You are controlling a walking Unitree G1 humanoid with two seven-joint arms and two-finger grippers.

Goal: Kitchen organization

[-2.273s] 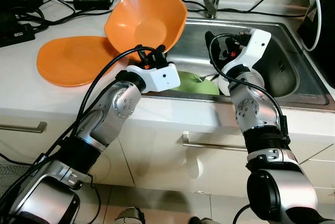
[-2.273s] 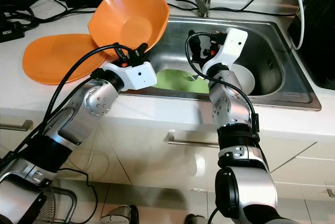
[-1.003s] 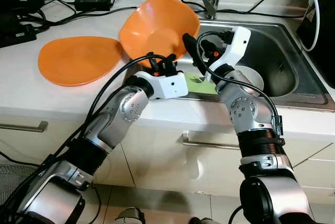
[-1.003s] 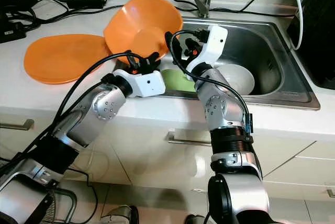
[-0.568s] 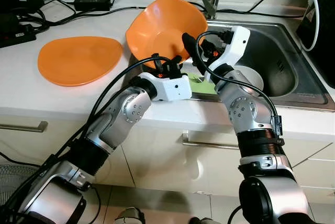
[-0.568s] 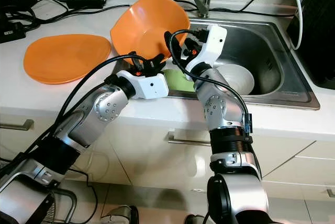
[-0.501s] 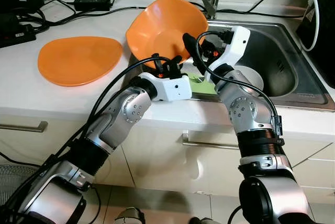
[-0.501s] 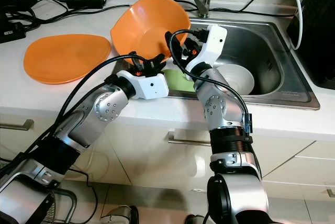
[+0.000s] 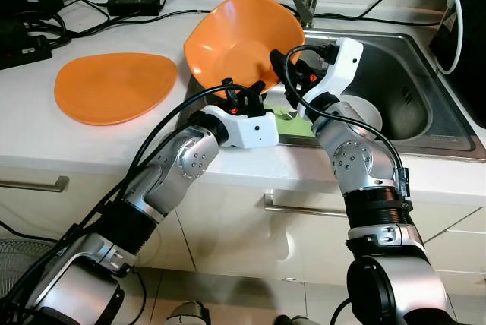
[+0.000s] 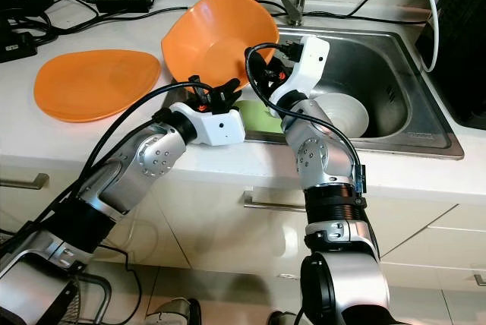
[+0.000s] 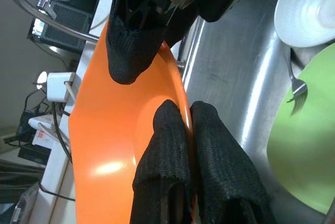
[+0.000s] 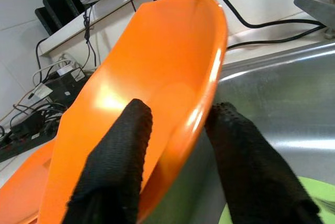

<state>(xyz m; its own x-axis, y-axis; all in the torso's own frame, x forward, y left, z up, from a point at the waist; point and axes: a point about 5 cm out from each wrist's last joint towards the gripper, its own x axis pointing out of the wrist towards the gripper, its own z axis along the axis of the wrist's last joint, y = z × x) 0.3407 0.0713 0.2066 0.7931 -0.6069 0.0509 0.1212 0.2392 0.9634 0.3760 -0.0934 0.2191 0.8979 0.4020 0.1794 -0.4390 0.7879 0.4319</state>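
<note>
Left eye view: a large orange plastic bowl (image 9: 241, 35) stands tilted on edge at the far left corner of the stainless steel sink (image 9: 414, 74), partly over the white tabletop (image 9: 45, 135). The left gripper (image 9: 241, 89) pinches the bowl's lower rim, and the right gripper (image 9: 282, 74) straddles its right rim. A flat orange plate (image 9: 114, 86) lies on the tabletop, apart from the bowl.

Right eye view: a light green plate (image 10: 258, 118) and a white bowl (image 10: 345, 112) lie in the sink basin.

Left wrist view: both fingers (image 11: 165, 150) are closed tight on the bowl's rim. A metal fork (image 11: 297, 90) rests on the green plate.

Right wrist view: the fingers (image 12: 123, 156) are spread, one on either side of the rim, with a gap on the outer side.
</note>
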